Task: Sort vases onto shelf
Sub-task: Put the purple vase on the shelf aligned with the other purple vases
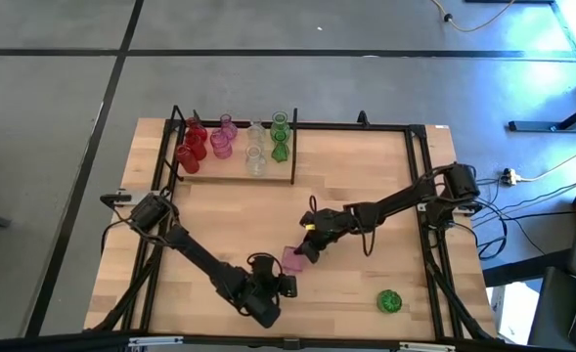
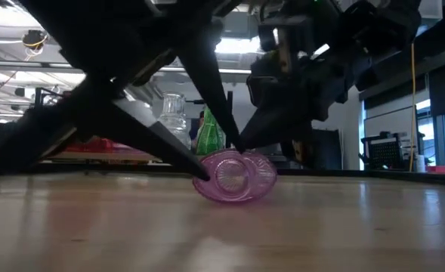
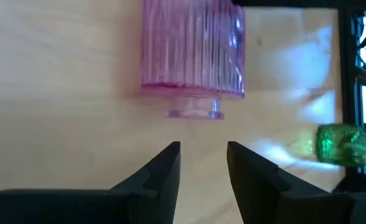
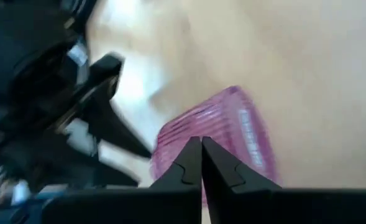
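My left hand (image 3: 202, 163), fingers spread and empty, lines up just short of the pink vase (image 3: 192, 50) lying on its side on the desk (image 1: 366, 186). Against its far side my right hand (image 4: 201, 163), pressed together, likely steadies it. Beyond, open desk leads to the shelf (image 1: 273, 174); a green vase (image 1: 389, 301) stands aside.

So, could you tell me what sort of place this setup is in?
Probably a robotics lab or workshop: a wooden table on a bare grey floor, loose cables beside it, and ceiling strip lights in the room behind.
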